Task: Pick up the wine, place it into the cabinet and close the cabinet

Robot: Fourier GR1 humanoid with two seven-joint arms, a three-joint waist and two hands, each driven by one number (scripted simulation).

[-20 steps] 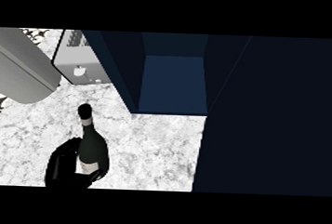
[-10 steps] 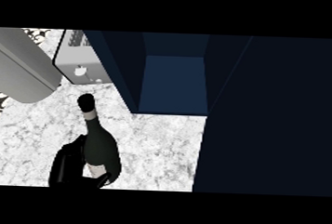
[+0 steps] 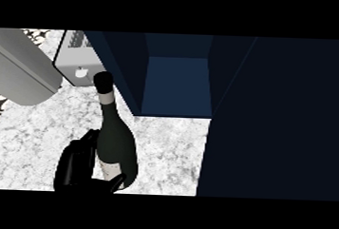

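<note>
A dark wine bottle point(image 3: 116, 136) with a pale band on its neck and a label low on its body stands upright over the marble counter point(image 3: 31, 135). My left hand point(image 3: 75, 166) is curled round its lower body from the left, thumb showing at the bottom right. The bottle's top reaches just left of the dark blue cabinet point(image 3: 177, 83), whose inside shows open. My right hand is in no view.
A wide dark panel point(image 3: 277, 120), likely the cabinet's open door, fills the right side. A grey box-like appliance point(image 3: 74, 61) with a white knob stands right behind the bottle's top. A large grey rounded object point(image 3: 19, 70) lies at the far left.
The bottle, held in my left hand, has come up and moved toward the cabinet; its top now reaches the grey appliance.
</note>
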